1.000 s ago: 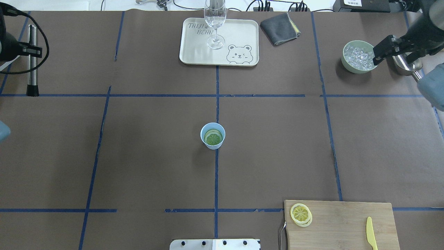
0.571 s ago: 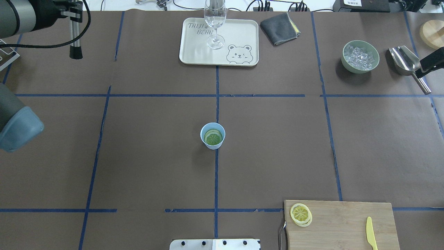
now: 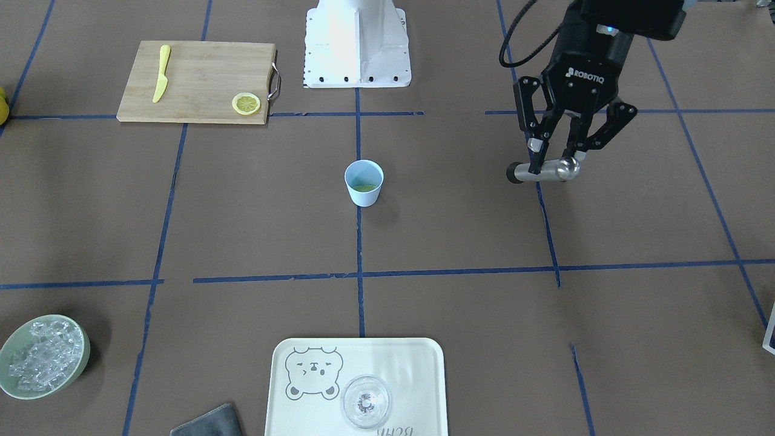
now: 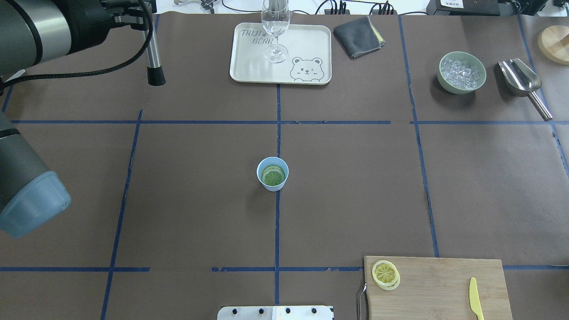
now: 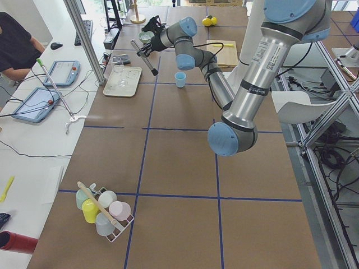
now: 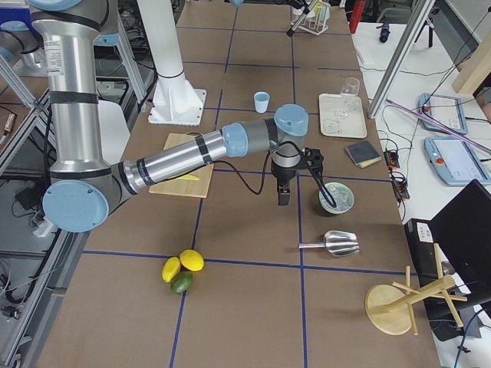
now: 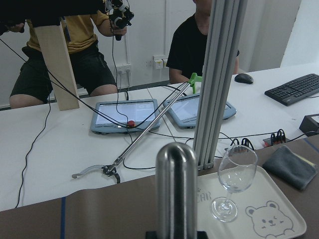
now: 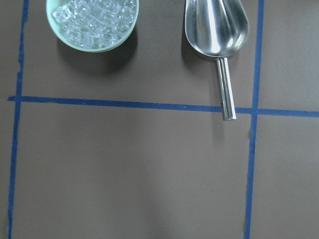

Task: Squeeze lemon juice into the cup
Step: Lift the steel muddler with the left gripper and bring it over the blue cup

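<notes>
The table [image 4: 200, 200] is covered in brown paper, marked into squares by blue tape [image 4: 346, 122]. A cup [image 3: 364, 195] stands upright at the middle, on a tape line. Along the edge far from the robot sit a tray [image 4: 306, 44], a grey cloth [image 4: 358, 36] just beside it, a bowl [image 4: 458, 90], a scoop [image 4: 519, 78] and a wooden stand [image 6: 399, 307]. A board [image 4: 440, 284] lies near the base plate [image 4: 275, 313]. A rack [image 5: 104, 210] stands at the left end, and three fruits [image 6: 182, 270] lie at the right.

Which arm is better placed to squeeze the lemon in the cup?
Probably left: the left gripper holds the metal rod, ready to press the lemon in the cup. The right arm sits by the ice bowl.
</notes>
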`<state>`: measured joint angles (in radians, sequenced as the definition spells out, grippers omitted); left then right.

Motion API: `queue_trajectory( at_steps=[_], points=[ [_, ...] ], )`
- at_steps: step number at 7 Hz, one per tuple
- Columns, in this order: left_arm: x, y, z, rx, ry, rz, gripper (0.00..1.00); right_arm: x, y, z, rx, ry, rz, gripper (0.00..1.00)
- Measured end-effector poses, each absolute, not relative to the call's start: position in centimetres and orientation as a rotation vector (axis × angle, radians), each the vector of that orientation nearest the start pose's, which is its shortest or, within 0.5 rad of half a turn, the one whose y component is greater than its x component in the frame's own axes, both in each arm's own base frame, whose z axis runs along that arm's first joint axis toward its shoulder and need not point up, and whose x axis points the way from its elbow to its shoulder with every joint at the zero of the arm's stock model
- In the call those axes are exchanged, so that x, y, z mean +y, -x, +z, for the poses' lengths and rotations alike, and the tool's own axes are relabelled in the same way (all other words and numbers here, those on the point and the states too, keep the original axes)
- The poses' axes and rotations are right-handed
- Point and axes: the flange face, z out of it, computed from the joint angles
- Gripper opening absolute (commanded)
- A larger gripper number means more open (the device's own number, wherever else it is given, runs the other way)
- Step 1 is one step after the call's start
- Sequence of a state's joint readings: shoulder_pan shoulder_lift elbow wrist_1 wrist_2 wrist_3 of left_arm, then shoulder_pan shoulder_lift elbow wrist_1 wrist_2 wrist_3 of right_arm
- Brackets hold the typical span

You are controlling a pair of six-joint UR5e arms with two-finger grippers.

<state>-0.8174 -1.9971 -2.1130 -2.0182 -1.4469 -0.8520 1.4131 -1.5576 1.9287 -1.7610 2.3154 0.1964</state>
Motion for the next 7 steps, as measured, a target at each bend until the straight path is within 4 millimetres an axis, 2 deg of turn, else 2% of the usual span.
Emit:
queue_trajectory(
  at_steps=[1, 2, 5, 7],
  points=[
    [-46.1, -25.2, 13.6, 0.945, -1.088, -0.210, 0.00, -48.0, -0.1, 51.1, -0.757, -0.040, -0.037, 1.00],
    [-44.9, -27.2, 13.3, 0.931, -1.118, -0.246, 0.00, -47.6, -1.4, 52.2, -0.755, -0.044, -0.045, 1.00],
    [-41.0, -32.3, 11.7, 1.006, -1.155, -0.363, 0.00, -47.2, -5.5, 57.8, -0.744, -0.038, -0.109, 1.00],
    [-39.1, -36.4, 12.6, 1.072, -1.214, -0.456, 0.00, -47.7, -6.3, 59.0, -0.760, -0.057, -0.117, 1.00]
  ],
)
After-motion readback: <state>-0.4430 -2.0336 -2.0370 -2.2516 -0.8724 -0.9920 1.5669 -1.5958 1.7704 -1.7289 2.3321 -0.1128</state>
